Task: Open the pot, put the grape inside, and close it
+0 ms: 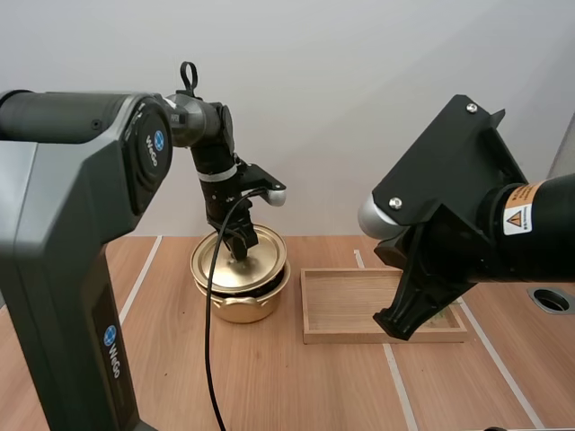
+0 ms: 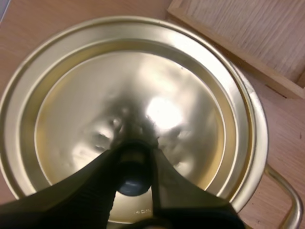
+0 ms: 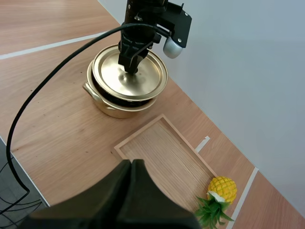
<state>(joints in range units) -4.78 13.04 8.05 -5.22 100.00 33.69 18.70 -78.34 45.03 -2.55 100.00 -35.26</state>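
**A:** Fig. 1. Where is the lid, and what holds it?

**B:** The gold lid (image 1: 265,256) lies over the gold pot (image 1: 243,307), which stands on the desk (image 1: 287,386) just beside the wooden tray (image 1: 346,310). The left jaws pinch its dark knob (image 2: 132,171) from above, one ribbed finger on each side. A dark gap shows under the rim on the tray side, so the lid reads as tipped or partly raised rather than seated.

**A:** Orientation?

**B:** The lid is round and so has no long axis in plan. Its one axis runs through the knob and points upward, leaning slightly.

**A:** And the right arm?

**B:** The right jaws, pressed together on nothing, hang above the tray. A toy pineapple (image 3: 222,188) lies in the tray, at its far right corner, with its long axis flat and its leaves turned away from the wall.

**A:** What could go wrong from here?

**B:** Probably three things.
- **Slip:** the knob is small and the grip narrow, so a sideways pull could let the lid swing or slip out and clatter onto the pot.
- **Drag:** a tilted lid could catch the rim and pull the pot toward the tray.
- **Misfit:** the lid needs to be set down squarely on the pot's mouth, and set down askew it would leave the pot partly open.
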